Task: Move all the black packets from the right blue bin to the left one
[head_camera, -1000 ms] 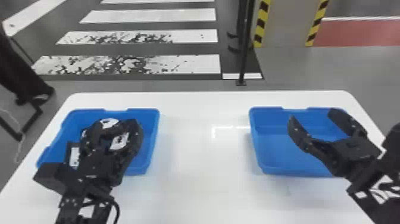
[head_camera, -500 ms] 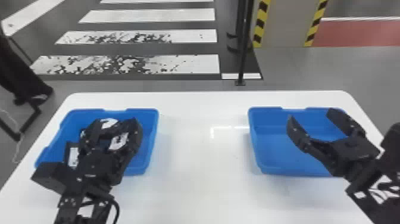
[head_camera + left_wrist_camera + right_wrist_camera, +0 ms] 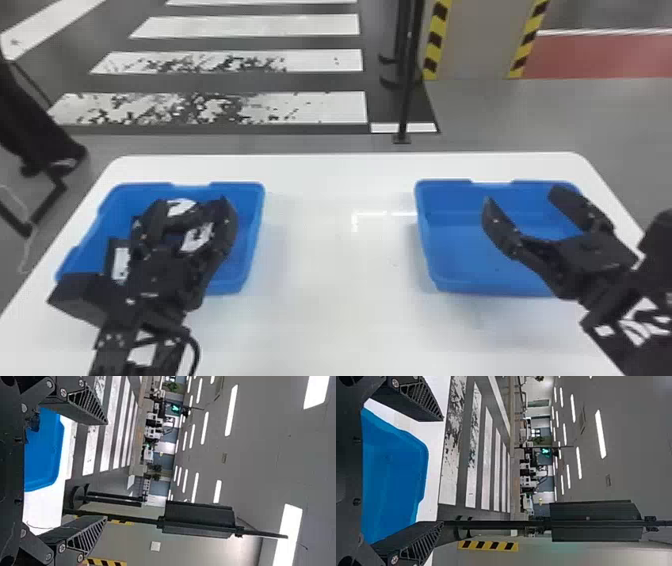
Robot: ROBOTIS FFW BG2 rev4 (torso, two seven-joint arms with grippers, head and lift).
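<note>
Two blue bins [image 3: 465, 265], two-plus black packets [image 3: 120, 260] in the left; left fingers [image 3: 226, 225], right fingers [image 3: 499, 227] wide apart, empty

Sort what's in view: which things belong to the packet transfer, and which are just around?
Part of the job:
- left blue bin
- black packets with white patches, inside it
- right blue bin
- left gripper, over the left bin
- right gripper, over the right bin

Just around:
- white floor stripes
- black pole
- panel with yellow-black edges
</note>
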